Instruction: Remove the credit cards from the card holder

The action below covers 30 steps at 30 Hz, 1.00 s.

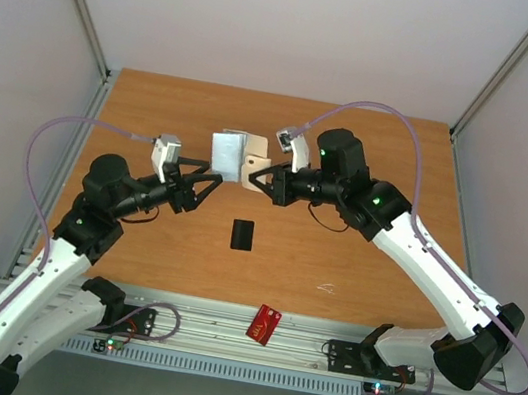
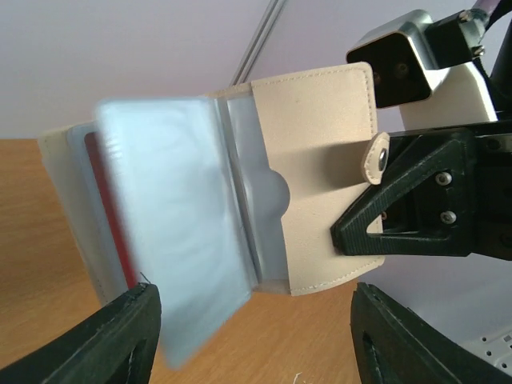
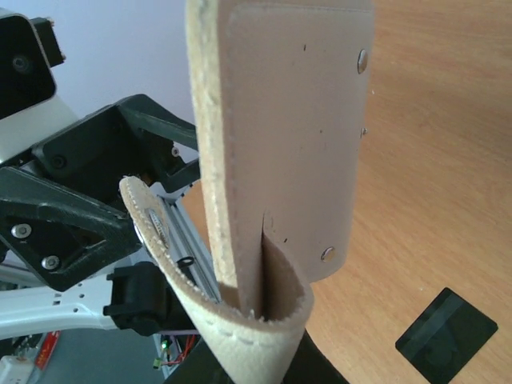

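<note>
The card holder [image 1: 233,157] hangs open in the air above the middle of the table, and my right gripper [image 1: 259,179] is shut on its beige cover [image 3: 288,120]. In the left wrist view its grey-blue plastic sleeves [image 2: 176,216] fan out, blurred, with a red credit card [image 2: 112,216] showing in a left sleeve. My left gripper [image 2: 256,336] is open right beside the holder, and a sleeve corner hangs close to its left finger [image 2: 120,336]. A black credit card [image 1: 244,235] lies flat on the table under the holder. Another red credit card [image 1: 265,324] lies on the metal rail at the near edge.
Wooden table [image 1: 372,155] with pale walls on three sides. A small white scrap [image 1: 327,288] lies on the right of the table. The black card [image 3: 446,334] also shows in the right wrist view, on the table beside the held holder.
</note>
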{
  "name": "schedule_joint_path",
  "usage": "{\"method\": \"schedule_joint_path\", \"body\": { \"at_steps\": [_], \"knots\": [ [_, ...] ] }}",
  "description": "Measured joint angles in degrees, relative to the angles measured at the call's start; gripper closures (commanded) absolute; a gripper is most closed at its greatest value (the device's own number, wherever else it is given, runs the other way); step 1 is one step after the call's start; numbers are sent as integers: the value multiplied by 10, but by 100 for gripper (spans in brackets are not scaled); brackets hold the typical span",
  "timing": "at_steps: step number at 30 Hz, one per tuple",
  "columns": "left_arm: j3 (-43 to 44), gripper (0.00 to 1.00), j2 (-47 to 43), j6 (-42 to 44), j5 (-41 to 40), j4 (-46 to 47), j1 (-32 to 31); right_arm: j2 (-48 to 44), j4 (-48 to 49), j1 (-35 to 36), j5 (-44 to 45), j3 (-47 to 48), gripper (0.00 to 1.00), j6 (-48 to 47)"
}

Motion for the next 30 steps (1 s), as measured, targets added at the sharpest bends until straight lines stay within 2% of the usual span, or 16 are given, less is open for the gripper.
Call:
{"method": "schedule_joint_path", "body": {
  "at_steps": [16, 30],
  "knots": [
    [-14, 34, -11, -10, -4, -3, 0, -1, -50, -35, 1, 0, 99, -1],
    [-45, 33, -36, -10, -15, -5, 5, -14, -153, -35, -6, 35, 99, -31]
  ]
}}
